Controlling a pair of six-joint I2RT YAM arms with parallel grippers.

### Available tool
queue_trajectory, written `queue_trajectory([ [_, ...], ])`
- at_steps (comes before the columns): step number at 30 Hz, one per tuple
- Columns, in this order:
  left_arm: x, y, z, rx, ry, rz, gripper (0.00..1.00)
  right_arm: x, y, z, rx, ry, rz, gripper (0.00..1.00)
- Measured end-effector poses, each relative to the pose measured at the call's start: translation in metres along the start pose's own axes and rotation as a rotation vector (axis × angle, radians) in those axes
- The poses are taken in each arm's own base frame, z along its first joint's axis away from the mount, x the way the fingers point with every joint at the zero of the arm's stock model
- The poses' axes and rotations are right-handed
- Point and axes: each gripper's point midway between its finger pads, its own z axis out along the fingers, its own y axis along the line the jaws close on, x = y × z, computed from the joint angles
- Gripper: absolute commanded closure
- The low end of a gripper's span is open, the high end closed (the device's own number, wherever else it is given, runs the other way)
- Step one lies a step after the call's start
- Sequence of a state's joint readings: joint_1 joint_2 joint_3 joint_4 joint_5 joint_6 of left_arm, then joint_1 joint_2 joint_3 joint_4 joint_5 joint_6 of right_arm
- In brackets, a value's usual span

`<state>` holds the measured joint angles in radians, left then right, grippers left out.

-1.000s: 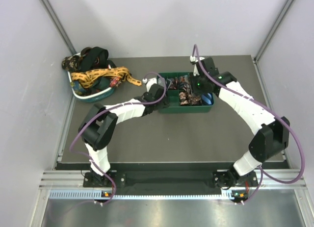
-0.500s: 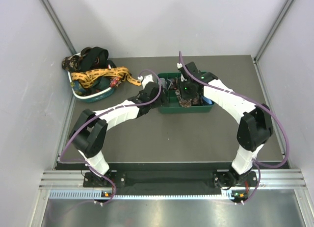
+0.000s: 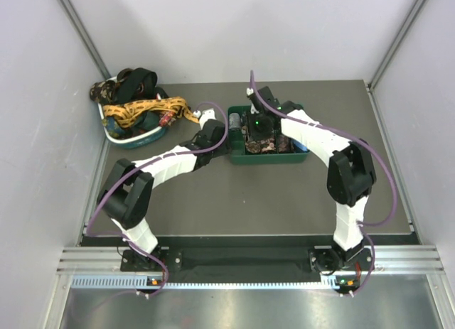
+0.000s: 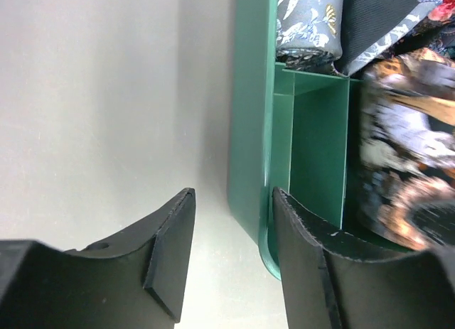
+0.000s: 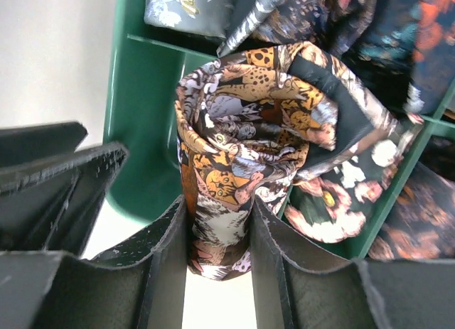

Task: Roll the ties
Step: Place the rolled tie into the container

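My right gripper [image 5: 218, 226] is shut on a rolled tie [image 5: 242, 130] with a brown and orange cat pattern. It holds the roll upright over the left part of the green divided tray [image 3: 284, 155]; in the top view this gripper [image 3: 256, 133] hides the roll. My left gripper [image 4: 231, 254] is open at the tray's left end [image 4: 249, 130]. One finger is outside the wall and one inside an empty compartment. In the top view it [image 3: 225, 133] sits at the tray's left edge. Several rolled ties [image 5: 334, 194] fill other compartments.
A teal and white basin [image 3: 146, 138] at the back left holds a pile of loose ties, among them a gold-yellow one [image 3: 149, 107] and a black one [image 3: 138, 80]. Grey walls enclose the dark table on three sides. Purple cables run along both arms.
My right gripper has moved left across the tray, from its right end to its left part, with the roll in it. My left gripper has drawn back slightly to the tray's left edge.
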<state>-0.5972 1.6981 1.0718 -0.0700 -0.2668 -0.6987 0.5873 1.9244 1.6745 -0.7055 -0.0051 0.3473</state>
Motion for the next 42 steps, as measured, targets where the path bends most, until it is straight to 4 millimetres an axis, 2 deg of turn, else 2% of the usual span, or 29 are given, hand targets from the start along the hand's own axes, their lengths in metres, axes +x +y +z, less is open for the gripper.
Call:
queue_trajectory([
  [7,0.002,0.001,0.003,0.002,0.002,0.022,0.51,0.011,-0.001,0.027,0.013,0.048,0.064,0.88],
  [10,0.002,0.001,0.003,0.002,0.002,0.027,0.52,0.014,-0.006,0.03,0.035,0.051,0.106,0.89],
  [13,0.002,0.001,0.003,0.005,0.003,0.033,0.53,0.017,-0.011,0.033,0.054,0.055,0.136,0.93],
  [20,0.001,-0.001,0.003,0.014,0.003,0.059,0.54,0.029,-0.022,0.04,0.088,0.038,0.172,0.94],
  [24,-0.01,-0.009,0.001,0.028,-0.011,0.077,0.54,0.031,-0.023,0.025,0.079,0.013,0.163,0.94],
  [33,-0.04,-0.035,-0.007,0.089,-0.064,0.128,0.49,-0.01,-0.012,-0.031,0.027,-0.127,0.118,0.93],
  [36,-0.051,-0.044,-0.011,0.111,-0.085,0.144,0.47,-0.02,-0.01,-0.043,0.02,-0.149,0.102,0.93],
  [42,-0.092,-0.073,-0.025,0.198,-0.139,0.111,0.45,-0.017,-0.013,-0.062,0.024,-0.148,0.065,0.92],
])
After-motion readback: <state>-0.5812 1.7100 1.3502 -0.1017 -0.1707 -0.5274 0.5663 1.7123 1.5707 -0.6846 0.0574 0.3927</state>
